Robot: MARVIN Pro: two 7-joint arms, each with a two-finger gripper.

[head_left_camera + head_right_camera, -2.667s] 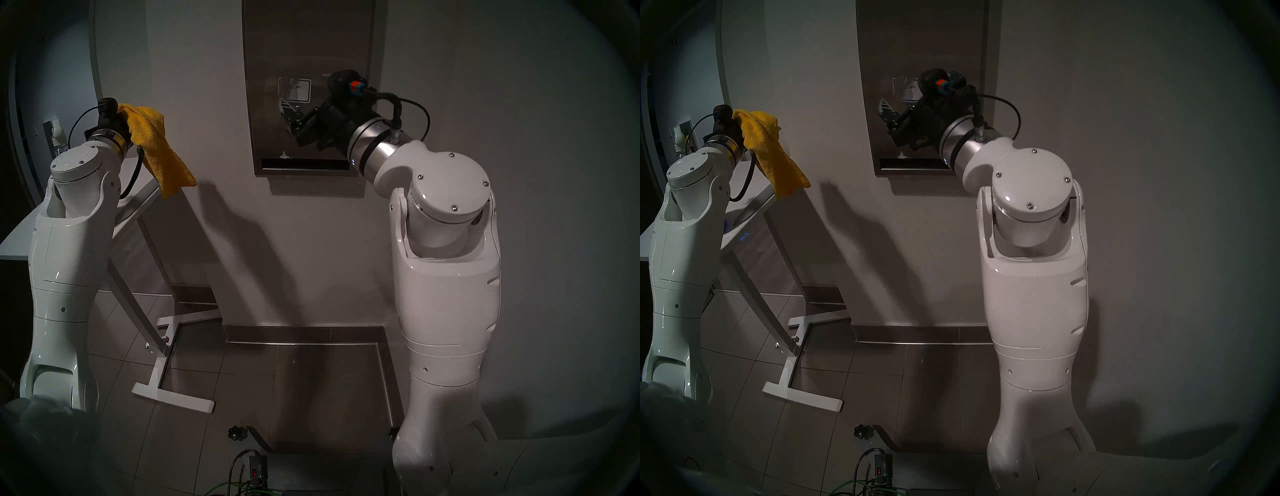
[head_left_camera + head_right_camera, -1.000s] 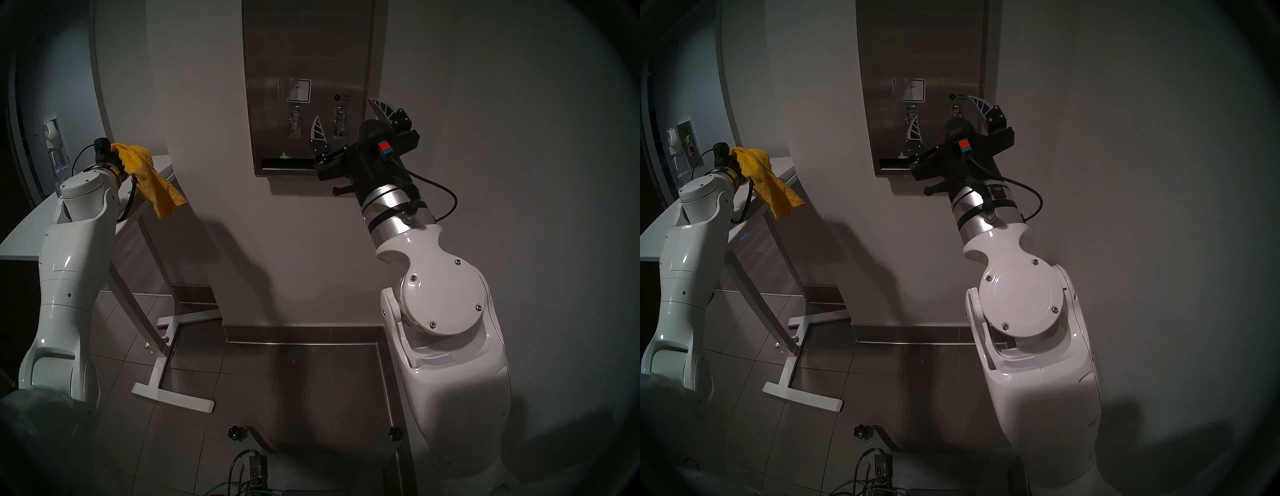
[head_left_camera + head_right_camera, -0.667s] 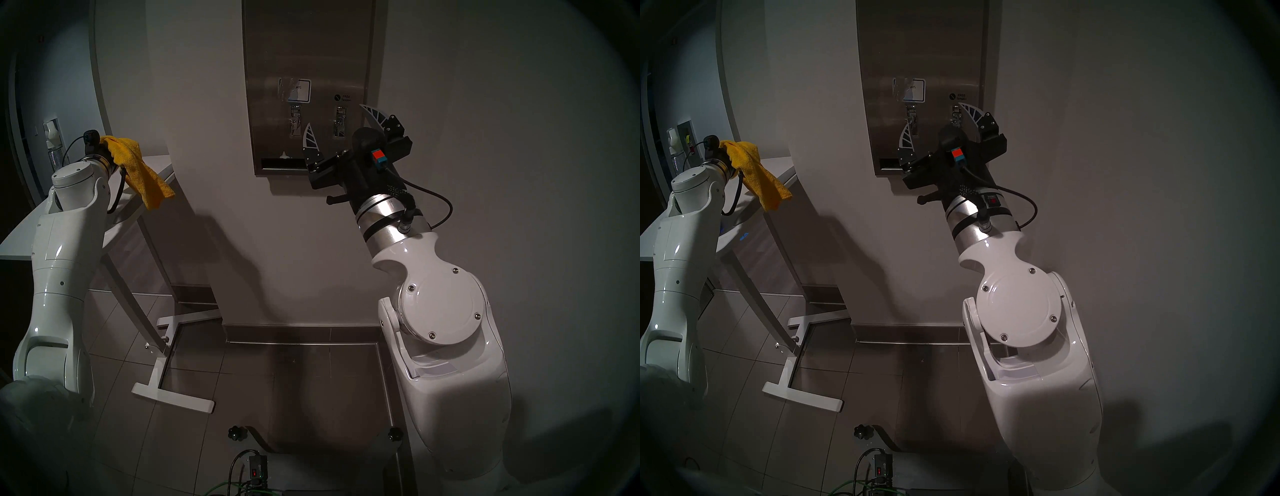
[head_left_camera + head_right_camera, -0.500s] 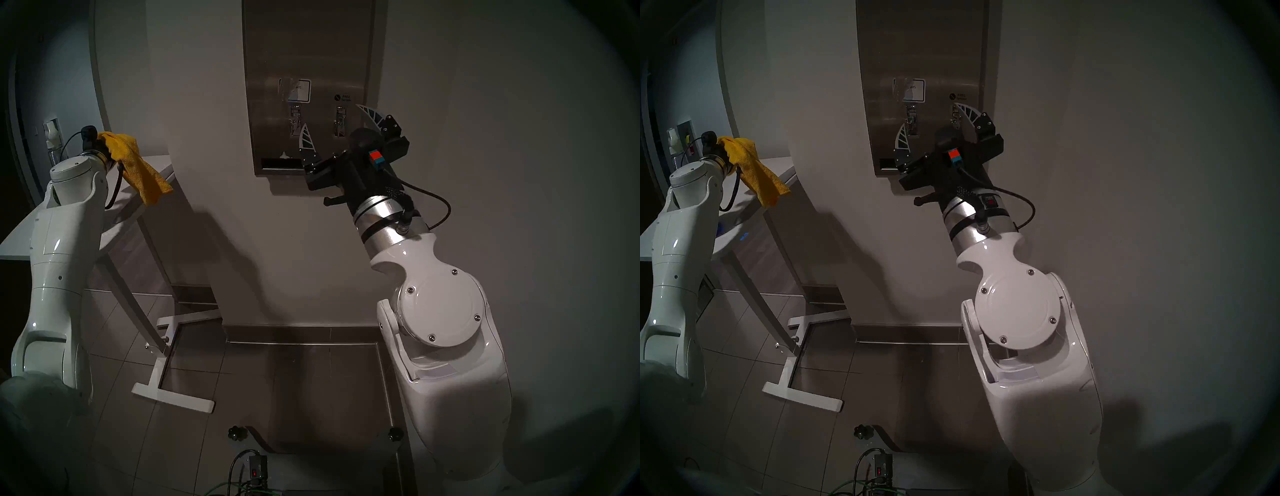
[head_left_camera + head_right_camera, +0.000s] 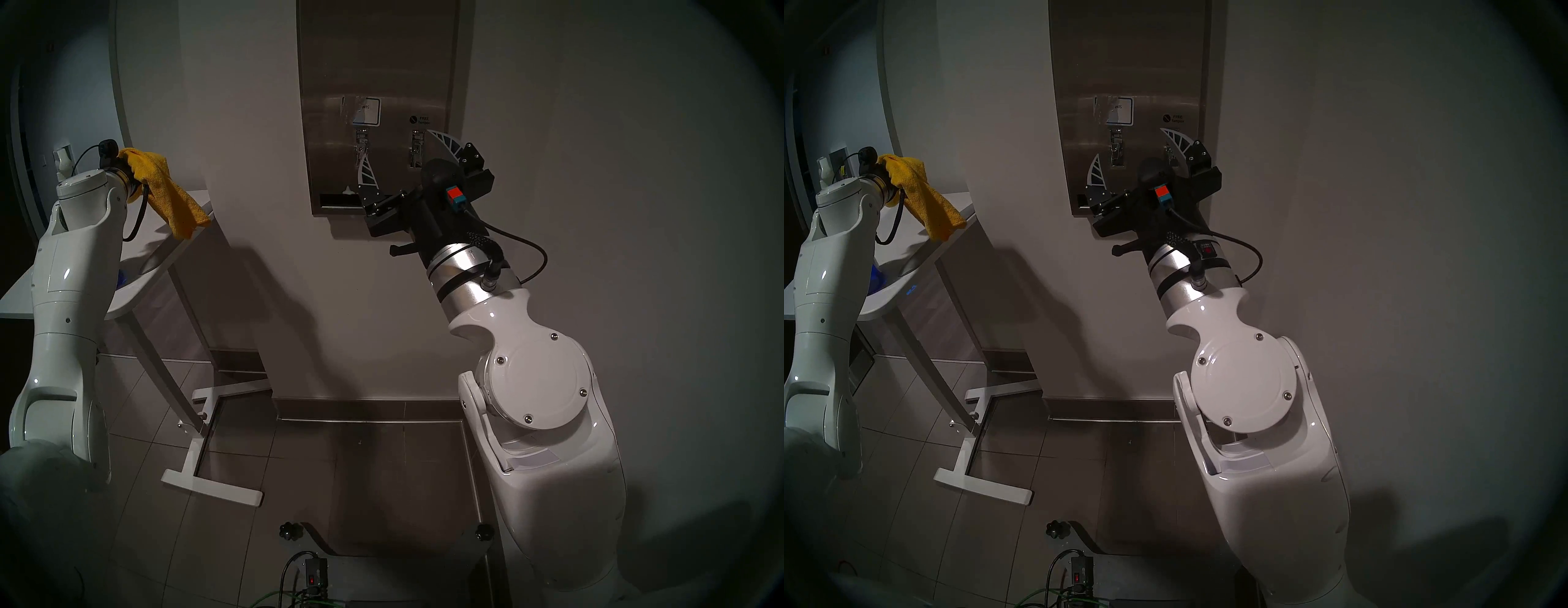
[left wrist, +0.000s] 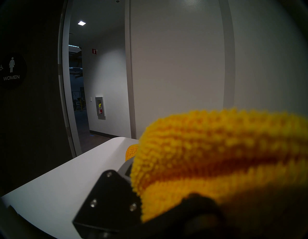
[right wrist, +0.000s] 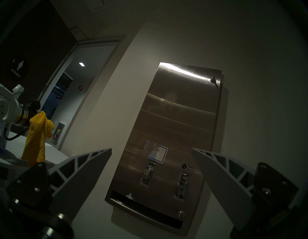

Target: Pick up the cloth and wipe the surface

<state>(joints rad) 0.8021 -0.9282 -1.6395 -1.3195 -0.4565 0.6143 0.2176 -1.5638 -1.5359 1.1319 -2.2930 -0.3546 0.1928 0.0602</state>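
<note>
We see the left gripper [image 5: 127, 170] clenched on the yellow cloth [image 5: 169, 199], which hangs over the white table [image 5: 199, 201], well apart from the steel dispenser front [image 5: 377, 63]. The right gripper [image 5: 405, 155] gapes wide before it, empty.

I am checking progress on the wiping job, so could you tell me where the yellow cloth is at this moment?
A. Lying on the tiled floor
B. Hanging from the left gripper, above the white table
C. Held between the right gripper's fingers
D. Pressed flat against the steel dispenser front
B: the cloth hangs from the shut left gripper over the white table, well to the side of the dispenser front, while the right gripper stands open and empty.
</note>
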